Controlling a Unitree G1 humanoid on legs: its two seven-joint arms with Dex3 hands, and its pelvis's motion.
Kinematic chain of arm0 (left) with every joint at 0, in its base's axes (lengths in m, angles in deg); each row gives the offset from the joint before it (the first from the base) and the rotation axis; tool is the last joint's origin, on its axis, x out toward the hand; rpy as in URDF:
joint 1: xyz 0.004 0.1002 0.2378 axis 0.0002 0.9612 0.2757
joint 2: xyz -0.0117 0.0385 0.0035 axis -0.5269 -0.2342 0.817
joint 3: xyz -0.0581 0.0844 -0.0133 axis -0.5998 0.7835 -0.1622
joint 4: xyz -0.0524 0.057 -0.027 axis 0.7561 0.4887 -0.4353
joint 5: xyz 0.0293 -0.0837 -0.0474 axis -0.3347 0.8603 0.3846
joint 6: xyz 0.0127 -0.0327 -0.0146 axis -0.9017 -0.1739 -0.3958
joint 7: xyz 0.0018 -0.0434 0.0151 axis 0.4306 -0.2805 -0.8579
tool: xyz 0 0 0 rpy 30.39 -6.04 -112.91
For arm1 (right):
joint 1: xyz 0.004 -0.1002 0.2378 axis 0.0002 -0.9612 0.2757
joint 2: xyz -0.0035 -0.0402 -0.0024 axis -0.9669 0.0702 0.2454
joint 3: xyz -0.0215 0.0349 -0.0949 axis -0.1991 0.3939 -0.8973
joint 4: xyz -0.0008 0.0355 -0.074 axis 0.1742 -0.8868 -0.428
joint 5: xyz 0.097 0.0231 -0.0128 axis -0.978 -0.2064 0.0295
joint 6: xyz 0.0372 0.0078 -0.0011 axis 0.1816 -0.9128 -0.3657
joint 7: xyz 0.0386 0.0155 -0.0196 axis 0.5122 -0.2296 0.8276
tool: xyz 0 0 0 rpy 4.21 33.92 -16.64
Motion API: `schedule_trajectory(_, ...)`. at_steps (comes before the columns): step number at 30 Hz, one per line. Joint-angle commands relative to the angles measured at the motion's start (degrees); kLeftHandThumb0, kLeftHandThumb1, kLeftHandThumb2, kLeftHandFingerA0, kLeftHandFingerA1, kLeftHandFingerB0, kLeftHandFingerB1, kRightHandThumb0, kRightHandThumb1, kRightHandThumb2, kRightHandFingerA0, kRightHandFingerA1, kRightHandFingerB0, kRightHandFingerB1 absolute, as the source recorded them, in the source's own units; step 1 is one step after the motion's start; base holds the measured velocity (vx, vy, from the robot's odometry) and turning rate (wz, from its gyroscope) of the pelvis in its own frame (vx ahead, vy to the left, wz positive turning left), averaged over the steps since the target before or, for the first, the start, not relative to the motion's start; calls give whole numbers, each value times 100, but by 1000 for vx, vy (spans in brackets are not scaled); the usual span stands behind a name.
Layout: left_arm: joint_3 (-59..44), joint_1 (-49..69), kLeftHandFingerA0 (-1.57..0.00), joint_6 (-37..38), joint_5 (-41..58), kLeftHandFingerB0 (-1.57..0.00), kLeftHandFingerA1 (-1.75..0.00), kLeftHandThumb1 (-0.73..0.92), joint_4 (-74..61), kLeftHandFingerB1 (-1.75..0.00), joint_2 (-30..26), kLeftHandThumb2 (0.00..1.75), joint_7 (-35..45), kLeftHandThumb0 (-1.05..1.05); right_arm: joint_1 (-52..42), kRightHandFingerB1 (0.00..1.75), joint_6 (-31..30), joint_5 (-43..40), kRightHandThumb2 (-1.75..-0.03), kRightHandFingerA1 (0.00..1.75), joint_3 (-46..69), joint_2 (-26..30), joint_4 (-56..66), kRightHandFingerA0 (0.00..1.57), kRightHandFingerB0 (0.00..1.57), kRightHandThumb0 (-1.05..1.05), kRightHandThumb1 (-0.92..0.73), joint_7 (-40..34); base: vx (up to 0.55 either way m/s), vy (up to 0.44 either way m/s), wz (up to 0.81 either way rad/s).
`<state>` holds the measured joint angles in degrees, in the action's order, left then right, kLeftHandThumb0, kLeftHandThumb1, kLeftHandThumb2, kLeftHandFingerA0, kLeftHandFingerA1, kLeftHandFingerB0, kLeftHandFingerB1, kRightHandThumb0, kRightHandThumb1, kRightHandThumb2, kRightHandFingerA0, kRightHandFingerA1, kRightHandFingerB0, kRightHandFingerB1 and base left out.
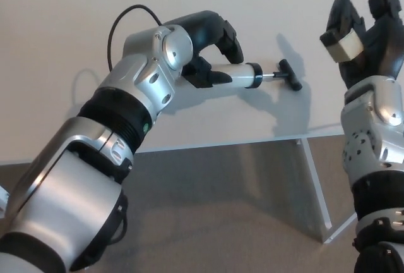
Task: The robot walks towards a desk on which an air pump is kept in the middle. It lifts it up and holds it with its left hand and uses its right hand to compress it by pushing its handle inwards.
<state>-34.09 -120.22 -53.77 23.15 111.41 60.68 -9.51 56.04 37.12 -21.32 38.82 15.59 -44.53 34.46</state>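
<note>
**Q:** Where is the air pump (pixel 243 74), and what holds it?

**A:** It lies roughly level above the pale table (pixel 63 26), in the middle of the view. The left hand (pixel 211 48) grasps the white barrel, dark fingers arched over it and the thumb tucked beneath. The capped end and the thin rod project to the robot's right, ending in the black T-handle (pixel 290 74).

**Q:** Why that orientation?

**A:** Judged from the task, a level barrel with its handle pointing toward the other arm gives a straight line for an inward push. Gripping the barrel, not the rod, leaves the moving part free.

**Q:** And the right hand (pixel 363 30)?

**A:** It is released, holding nothing, raised with fingers spread and the pale pad facing inward. It stands apart from the T-handle, up and to the right of it.

**Q:** How far in is the rod?

**A:** A short length shows between cap and handle, so some travel appears to remain.

**Q:** What does the next move call for?

**A:** Probably moving the right hand farther away from the handle.
</note>
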Motion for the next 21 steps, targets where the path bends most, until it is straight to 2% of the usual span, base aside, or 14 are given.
schedule_trajectory(1, 89, 149, -94, 461, -75, -62, -130, 69, 54, -125, -251, 61, -153, -15, -119, 27, -308, -345, -72, 32, 30, 99, 264, 22, 15, -83, -92, 335, 0, 0, 0)
schedule_trajectory(3, 118, 157, -85, 597, -97, -65, -131, 67, 33, -106, -357, 61, -175, -23, -138, 47, -362, -410, -109, 47, 54, 136, 309, 0, 0, -36, -49, 400, 0, 0, 0)
schedule_trajectory(4, 131, 160, -85, 652, -108, -65, -131, 67, 24, -106, -400, 61, -193, -23, -152, 47, -393, -433, -109, 47, 61, 160, 335, 0, 0, -36, -49, 435, 0, 0, 0)
schedule_trajectory(5, 139, 134, -80, 713, -110, -75, -85, 65, 40, -51, -462, 58, -210, -25, -164, 47, -436, -429, -109, 47, 56, 218, 385, 0, 0, -36, -48, 466, 0, 0, 0)
schedule_trajectory(8, 129, 42, -80, 729, -83, -74, -102, 66, 104, -60, -543, 60, -149, -22, -165, 47, -504, -408, -109, 47, 33, 328, 461, 0, 0, -36, -47, 499, 0, 0, 0)
schedule_trajectory(9, 99, 35, -93, 717, -53, -57, -127, 73, 100, -133, -599, 61, -98, -12, -199, 47, -514, -408, -108, 46, 32, 366, 516, 0, 0, -36, -47, 517, 0, 0, 0)
schedule_trajectory(13, 37, 97, -81, 776, -37, -60, -114, 69, 127, -125, -800, 61, -213, -12, -382, 48, -560, -435, -108, 46, 2, 491, 743, 1, 0, -36, -47, 667, 0, 0, 0)
schedule_trajectory(14, 6, 174, -80, 833, -28, -61, -118, 67, 105, -125, -869, 66, -295, -18, -473, 25, -596, -451, -71, 32, -18, 507, 833, 26, 13, -83, -92, 718, 0, 0, 0)
schedule_trajectory(15, -15, 227, -80, 873, -19, -61, -118, 67, 87, -125, -913, 66, -345, -18, -536, 25, -625, -462, -71, 32, -34, 514, 897, 26, 13, -83, -92, 747, 0, 0, 0)
schedule_trajectory(16, -60, 254, -3, 861, 15, -6, -41, 40, 162, -30, -993, 77, -322, -60, -636, 39, -644, -456, -103, 43, -61, 529, 1000, 19, 10, -84, -76, 777, 0, 0, 0)
schedule_trajectory(18, -93, 268, -3, 849, 36, -6, -41, 40, 223, -30, -1048, 77, -301, -60, -707, 39, -660, -451, -103, 43, -81, 542, 1079, 19, 10, -84, -76, 798, 0, 0, 0)
schedule_trajectory(19, -114, 279, 0, 805, 29, -1, -9, 46, 270, -11, -1119, 79, -310, -72, -800, 39, -701, -475, -103, 43, -99, 551, 1213, 19, 10, -84, -76, 818, 0, 0, 0)
schedule_trajectory(20, -108, 269, 0, 752, 2, 0, 0, 48, 268, -3, -1141, 82, -331, -80, -842, 47, -746, -521, -108, 47, -101, 560, 1299, 0, 0, -37, -48, 859, 0, 0, 0)
schedule_trajectory(21, -120, 240, 0, 714, -10, 0, 0, 47, 300, -5, -1174, 84, -353, -81, -906, 47, -800, -565, -109, 47, -110, 588, 1439, 0, 0, -36, -49, 914, 0, 0, 0)
